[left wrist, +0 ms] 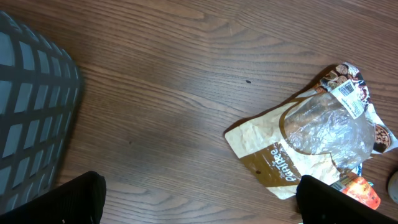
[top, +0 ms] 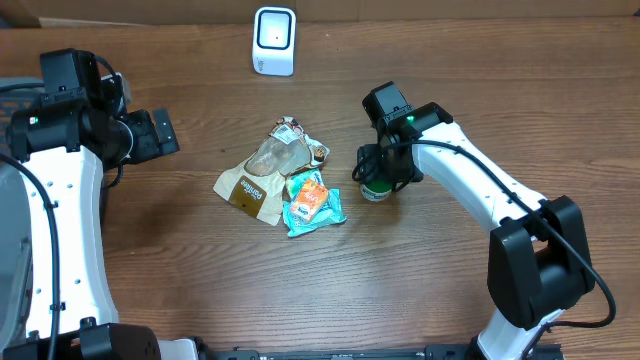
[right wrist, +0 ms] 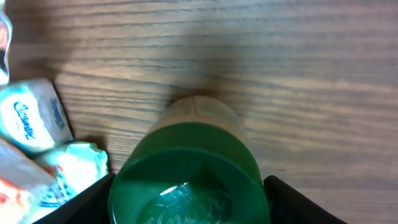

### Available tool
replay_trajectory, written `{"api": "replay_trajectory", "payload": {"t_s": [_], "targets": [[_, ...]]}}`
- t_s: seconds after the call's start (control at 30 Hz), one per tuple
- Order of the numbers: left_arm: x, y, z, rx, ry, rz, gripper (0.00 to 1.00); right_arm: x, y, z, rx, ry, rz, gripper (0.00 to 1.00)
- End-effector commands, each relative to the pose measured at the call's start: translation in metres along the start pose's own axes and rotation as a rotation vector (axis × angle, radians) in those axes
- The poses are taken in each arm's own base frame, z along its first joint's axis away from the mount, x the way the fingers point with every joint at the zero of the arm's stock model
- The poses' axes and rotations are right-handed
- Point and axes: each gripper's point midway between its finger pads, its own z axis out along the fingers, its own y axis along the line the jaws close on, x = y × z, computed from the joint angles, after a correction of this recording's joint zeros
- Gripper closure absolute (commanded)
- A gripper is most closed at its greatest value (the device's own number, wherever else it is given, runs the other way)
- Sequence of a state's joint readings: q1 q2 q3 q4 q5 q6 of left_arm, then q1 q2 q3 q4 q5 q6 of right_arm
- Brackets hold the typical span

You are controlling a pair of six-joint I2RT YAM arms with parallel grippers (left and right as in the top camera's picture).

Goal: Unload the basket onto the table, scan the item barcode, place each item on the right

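Nearest to us the right arm reaches in from the near right corner, and its right gripper (right wrist: 186, 196) hangs directly over the green-lidded jar (top: 376, 189), which stands upright on the table (top: 480, 110) just right of the middle. The jar's long axis points straight up at the wrist camera. One finger shows on each side of the lid, at a medium spread and tight against its rim; we cannot tell whether the pads are pressing on it yet. So the jar sits between the jaws rather than off to a side, and we judge that what matters now is a squeeze across its width with nothing tipping. Just left of the jar lies a teal and orange packet (top: 312, 204), close but apart from it, and beyond that a crumpled brown bag (top: 250, 186) with a clear window. Farther left, well apart from all of these, the left gripper (top: 163, 131) hovers with its jaws spread wide and nothing between them, next to a grey mesh basket (left wrist: 28, 99). At the far edge stands the white scanner (top: 274, 40), far and left of the jar, and the right arm is plainly the nearer one to carry the jar there. We see no barcode on the jar from here.
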State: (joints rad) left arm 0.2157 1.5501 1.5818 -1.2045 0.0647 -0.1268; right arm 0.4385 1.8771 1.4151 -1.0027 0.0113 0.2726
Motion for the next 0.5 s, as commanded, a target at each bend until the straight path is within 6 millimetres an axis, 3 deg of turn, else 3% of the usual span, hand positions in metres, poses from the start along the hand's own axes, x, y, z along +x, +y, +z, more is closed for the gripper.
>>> {"api": "replay_trajectory", "payload": {"t_s": [0.0,0.27,0.47], "targets": [[-0.001,-0.004,-0.003,0.01,-0.009,0.019,0.0,-0.003,-0.004,0.0,0.019,-0.015,-0.185,0.31],[-0.001,-0.004,-0.003,0.01,-0.01,0.019,0.0,-0.003,0.004,0.0,-0.02,-0.019,-0.627,0.31],[-0.001,-0.004,-0.003,0.01,-0.009,0.019,0.0,-0.005,0.012,-0.001,-0.057,-0.039,-0.774,0.3]]}}
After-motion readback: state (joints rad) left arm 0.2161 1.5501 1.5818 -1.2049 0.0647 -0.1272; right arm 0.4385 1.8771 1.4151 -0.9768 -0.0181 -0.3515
